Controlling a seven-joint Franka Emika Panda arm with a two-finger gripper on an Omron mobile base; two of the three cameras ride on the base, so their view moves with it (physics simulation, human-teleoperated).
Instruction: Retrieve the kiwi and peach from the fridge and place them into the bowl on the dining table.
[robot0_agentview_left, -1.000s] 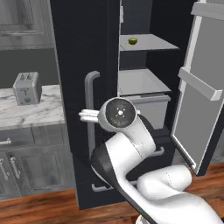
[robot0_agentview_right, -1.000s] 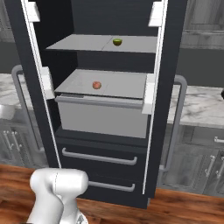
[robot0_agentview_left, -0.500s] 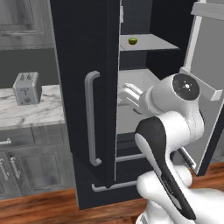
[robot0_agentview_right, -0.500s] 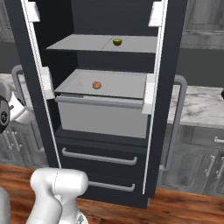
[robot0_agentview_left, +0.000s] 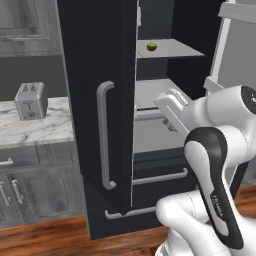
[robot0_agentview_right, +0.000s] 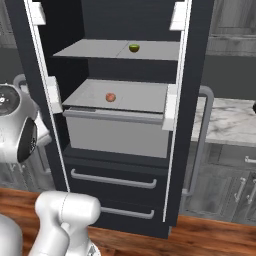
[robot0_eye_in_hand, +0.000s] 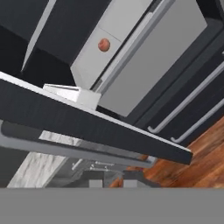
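Observation:
The black fridge (robot0_agentview_right: 125, 150) stands with both doors swung open. On its upper grey shelf lies the olive-green kiwi (robot0_agentview_right: 134, 48) (robot0_agentview_left: 151, 47). One level down, the orange-red peach (robot0_agentview_right: 110, 97) (robot0_eye_in_hand: 103, 44) rests on the grey drawer lid. My gripper (robot0_eye_in_hand: 112, 183) hangs in front of the left door's edge, well short of the peach. Its tips stand a narrow gap apart, with nothing between them. My white arm (robot0_agentview_left: 215, 150) reaches in from the right toward the opening. The bowl and the dining table are out of view.
The open left door (robot0_agentview_left: 100, 100) with its long grey handle (robot0_agentview_left: 103, 135) stands close beside the hand. A toaster (robot0_agentview_left: 31, 101) sits on the marble counter (robot0_agentview_left: 30, 127) at the left. Two drawers with bar handles (robot0_agentview_right: 112, 179) lie low in the fridge, above the wood floor.
The hand has swung right, away from the left door's handle and toward the fridge opening. Its jaws have parted slightly. Kiwi and peach lie where they were.

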